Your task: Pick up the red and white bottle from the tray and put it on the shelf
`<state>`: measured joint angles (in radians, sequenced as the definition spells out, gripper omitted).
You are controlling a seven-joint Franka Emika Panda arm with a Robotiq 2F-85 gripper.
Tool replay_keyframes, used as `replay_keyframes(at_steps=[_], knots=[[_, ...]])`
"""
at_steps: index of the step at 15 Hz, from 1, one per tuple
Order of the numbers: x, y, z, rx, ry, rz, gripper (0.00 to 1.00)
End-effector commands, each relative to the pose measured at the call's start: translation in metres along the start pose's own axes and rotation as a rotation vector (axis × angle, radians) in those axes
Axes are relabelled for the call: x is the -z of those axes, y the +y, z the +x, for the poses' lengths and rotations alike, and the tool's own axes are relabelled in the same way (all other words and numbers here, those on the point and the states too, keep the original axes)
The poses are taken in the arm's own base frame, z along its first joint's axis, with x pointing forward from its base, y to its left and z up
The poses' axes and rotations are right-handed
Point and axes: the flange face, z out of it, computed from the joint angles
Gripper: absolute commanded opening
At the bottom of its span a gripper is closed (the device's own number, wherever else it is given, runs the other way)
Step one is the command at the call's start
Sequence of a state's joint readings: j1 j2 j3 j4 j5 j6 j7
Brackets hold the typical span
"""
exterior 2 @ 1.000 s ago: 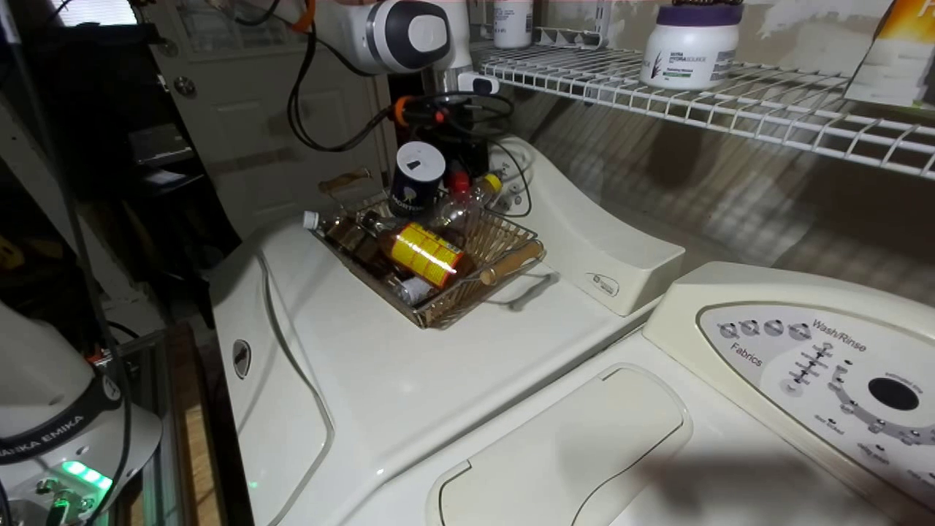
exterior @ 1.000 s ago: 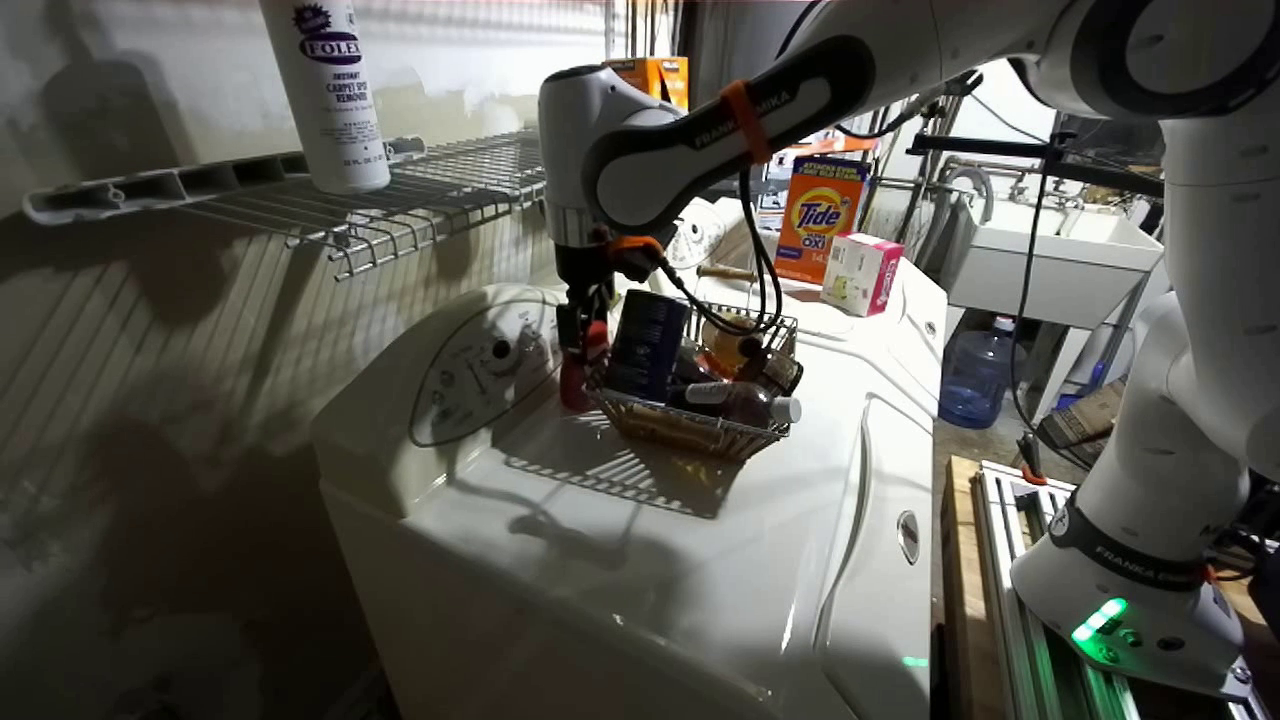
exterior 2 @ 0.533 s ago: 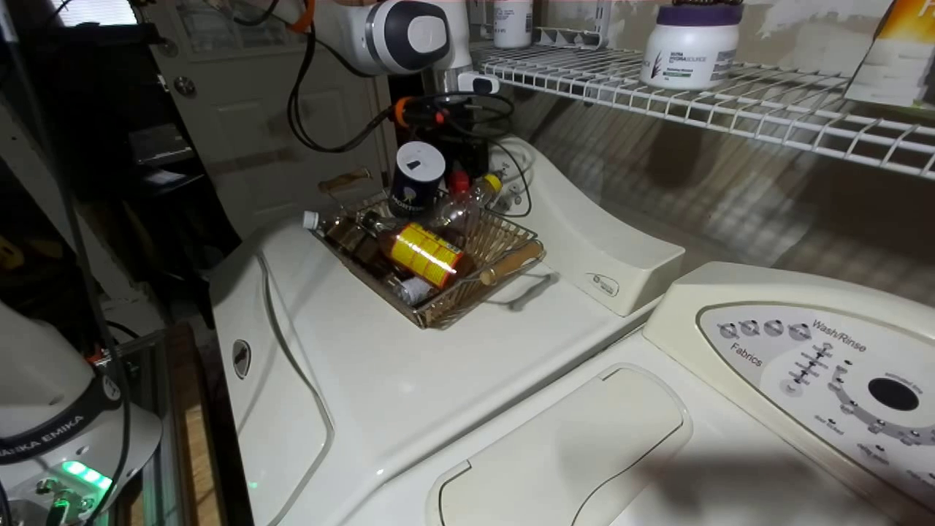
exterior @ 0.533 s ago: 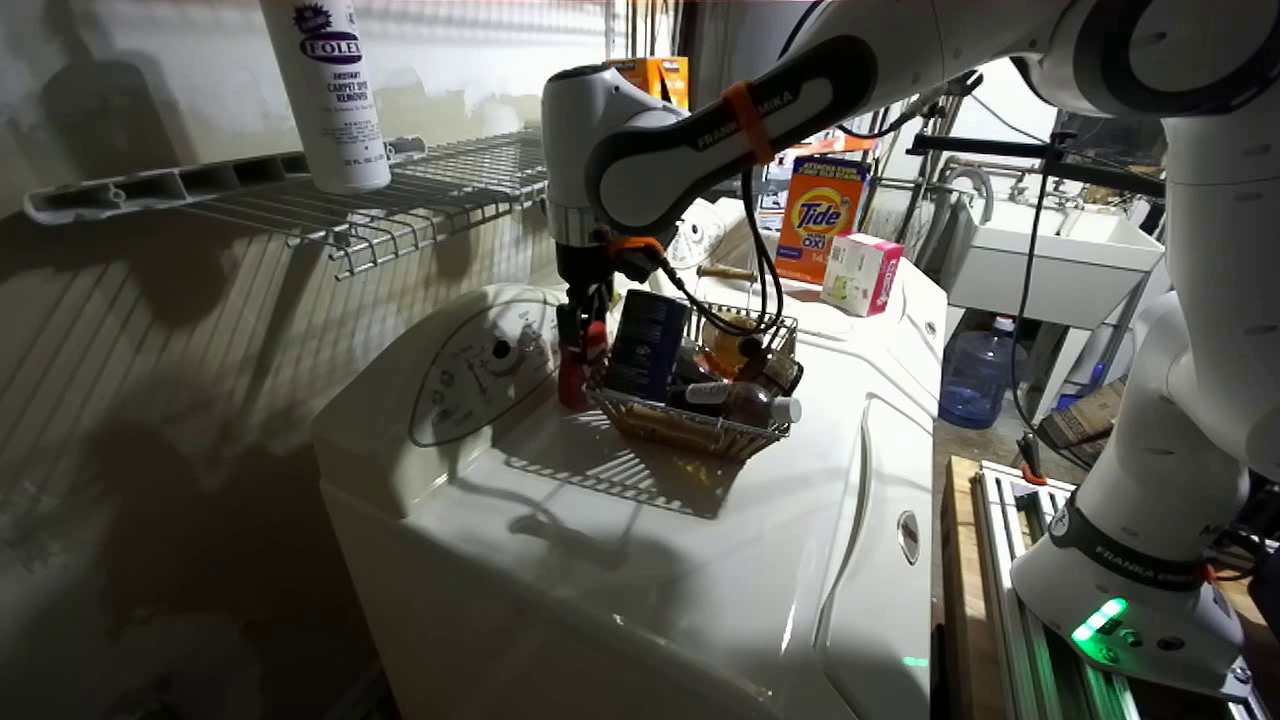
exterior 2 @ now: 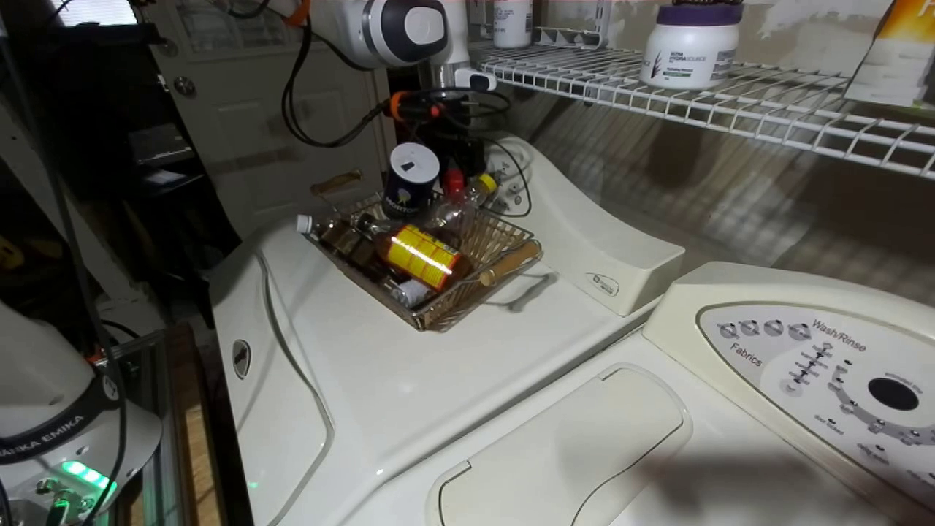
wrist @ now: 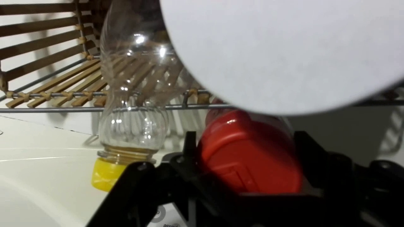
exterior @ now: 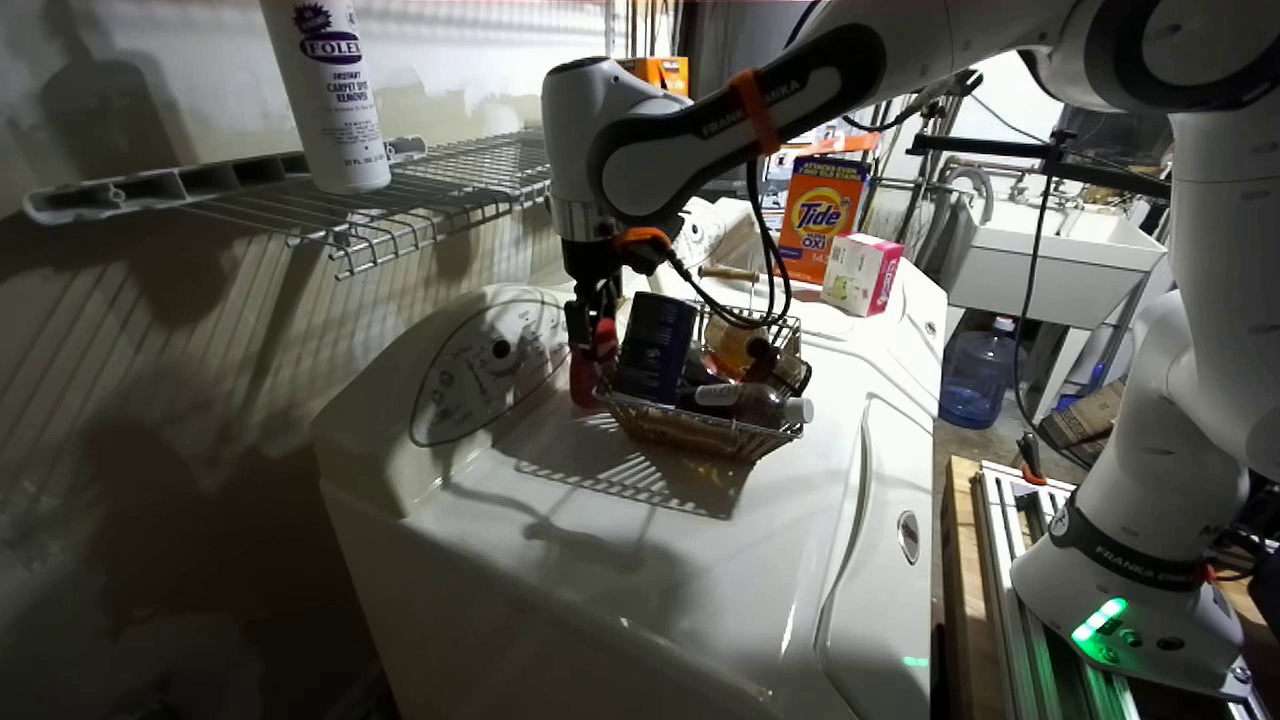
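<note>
In the wrist view my gripper (wrist: 245,148) is shut on the red and white bottle (wrist: 252,157), its black fingers at both sides of a red cap. Most of the bottle's body is hidden there by the white canister top. Red parts of the bottle (exterior: 585,382) show below my gripper (exterior: 592,330) in an exterior view, at the wall-side end of the tray (exterior: 690,434). The tray (exterior 2: 511,264) is a slatted basket on a white washer or dryer. The white wire shelf (exterior 2: 803,139) runs along the wall, higher than the tray.
A dark blue canister (exterior 2: 403,193) stands right beside the gripper. A clear bottle with a yellow cap (wrist: 109,173) leans over the tray's rim. A white spray bottle (exterior: 335,120) and a purple-lidded jar (exterior 2: 690,55) stand on the shelf. Loose cables (exterior: 765,270) hang from the arm.
In the last half second the gripper, the red and white bottle and the tray with its contents have shifted together slightly, rightward in an exterior view. Before that, little moved.
</note>
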<state>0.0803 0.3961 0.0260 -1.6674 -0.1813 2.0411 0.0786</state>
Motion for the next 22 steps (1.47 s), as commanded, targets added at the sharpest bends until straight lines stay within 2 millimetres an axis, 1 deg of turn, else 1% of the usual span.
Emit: replay_keyframes(at_steps=[1,6,9,15,22], knots=[[0.024,-0.001,-0.018,-0.025,-0.015,0.001,0.52],[0.050,-0.003,-0.029,-0.055,0.019,-0.003,0.52],[0.072,-0.006,-0.037,-0.049,0.058,-0.006,0.52],[0.132,-0.007,-0.061,-0.047,0.125,-0.064,0.52],[0.196,-0.015,-0.086,0.018,0.156,-0.111,0.52]])
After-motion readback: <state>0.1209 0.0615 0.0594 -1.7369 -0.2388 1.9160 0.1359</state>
